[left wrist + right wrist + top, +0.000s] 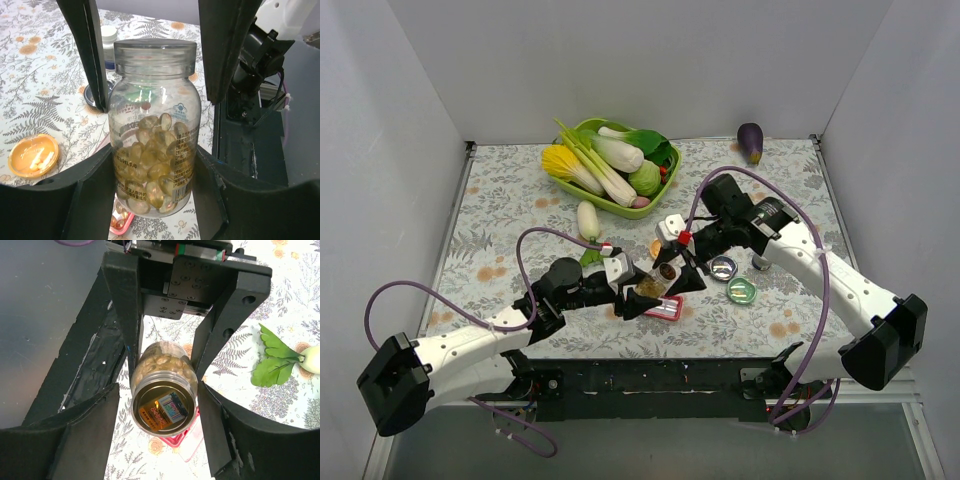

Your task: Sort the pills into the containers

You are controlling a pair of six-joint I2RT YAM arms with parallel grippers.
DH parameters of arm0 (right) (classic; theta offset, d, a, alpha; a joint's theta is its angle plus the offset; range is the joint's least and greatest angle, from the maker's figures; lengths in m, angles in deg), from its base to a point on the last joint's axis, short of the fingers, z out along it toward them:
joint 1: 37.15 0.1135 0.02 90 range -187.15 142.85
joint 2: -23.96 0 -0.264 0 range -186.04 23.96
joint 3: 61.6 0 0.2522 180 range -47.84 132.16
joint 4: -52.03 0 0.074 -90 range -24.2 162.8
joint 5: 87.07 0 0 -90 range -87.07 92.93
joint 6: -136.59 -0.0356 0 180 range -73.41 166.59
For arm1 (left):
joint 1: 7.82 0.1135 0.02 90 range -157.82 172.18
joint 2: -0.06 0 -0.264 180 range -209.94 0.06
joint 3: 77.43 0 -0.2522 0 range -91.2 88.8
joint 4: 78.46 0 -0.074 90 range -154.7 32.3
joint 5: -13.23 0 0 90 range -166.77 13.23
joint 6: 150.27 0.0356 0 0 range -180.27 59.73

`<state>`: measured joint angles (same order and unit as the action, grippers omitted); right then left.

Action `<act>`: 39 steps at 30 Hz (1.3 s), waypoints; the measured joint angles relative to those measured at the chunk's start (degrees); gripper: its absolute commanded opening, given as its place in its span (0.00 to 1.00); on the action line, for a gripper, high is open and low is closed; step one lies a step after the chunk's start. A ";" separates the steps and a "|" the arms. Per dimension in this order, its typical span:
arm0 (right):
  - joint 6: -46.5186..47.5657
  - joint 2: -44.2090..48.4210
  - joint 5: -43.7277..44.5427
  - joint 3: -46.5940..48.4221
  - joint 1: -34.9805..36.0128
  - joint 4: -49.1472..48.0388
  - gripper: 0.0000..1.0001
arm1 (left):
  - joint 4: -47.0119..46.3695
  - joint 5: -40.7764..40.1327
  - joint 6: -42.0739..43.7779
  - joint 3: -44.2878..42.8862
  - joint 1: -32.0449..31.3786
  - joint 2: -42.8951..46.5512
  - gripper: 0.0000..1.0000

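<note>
My left gripper [645, 290] is shut on a capped clear bottle [658, 280] full of golden softgels and holds it tilted above the table; the left wrist view shows the bottle [152, 130] between my fingers. My right gripper [678, 268] is open, and its fingers [90, 55] flank the bottle's cap with small gaps. The right wrist view looks at the top of the cap. The pink-red box [663, 308] lies just under the bottle; a corner of it [120, 223] holds a few softgels. The orange cap [32, 155] lies open with pale oblong bits inside.
A green bowl of vegetables [610, 165] stands at the back, with an eggplant [750, 142] at the back right. A white radish [588, 220] with a green leaf [270, 360] lies left of the grippers. A blue round lid [723, 267] and a green one [741, 290] lie right of them. A white-capped bottle [108, 37] stands behind.
</note>
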<state>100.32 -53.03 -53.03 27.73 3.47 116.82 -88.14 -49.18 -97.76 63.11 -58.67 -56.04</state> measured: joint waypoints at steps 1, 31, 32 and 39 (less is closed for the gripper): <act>0.17 0.00 0.24 0.00 0.00 0.22 0.70 | -0.66 0.00 -0.26 0.00 0.00 -0.09 0.00; -3.91 -1.46 0.39 3.91 -1.55 1.81 0.26 | -6.40 -3.15 -1.97 2.75 -0.15 -1.05 0.00; -7.04 -1.46 0.96 3.19 -1.57 0.04 0.22 | -6.97 -4.22 -1.97 3.10 -0.20 -1.25 0.00; -42.16 -4.22 8.92 -4.17 -7.28 -18.18 0.34 | -10.64 -19.32 0.07 1.66 -0.74 -11.04 0.00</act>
<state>58.16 -57.24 -44.11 23.55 -3.81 98.64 -98.79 -68.50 -97.70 64.77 -59.41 -67.07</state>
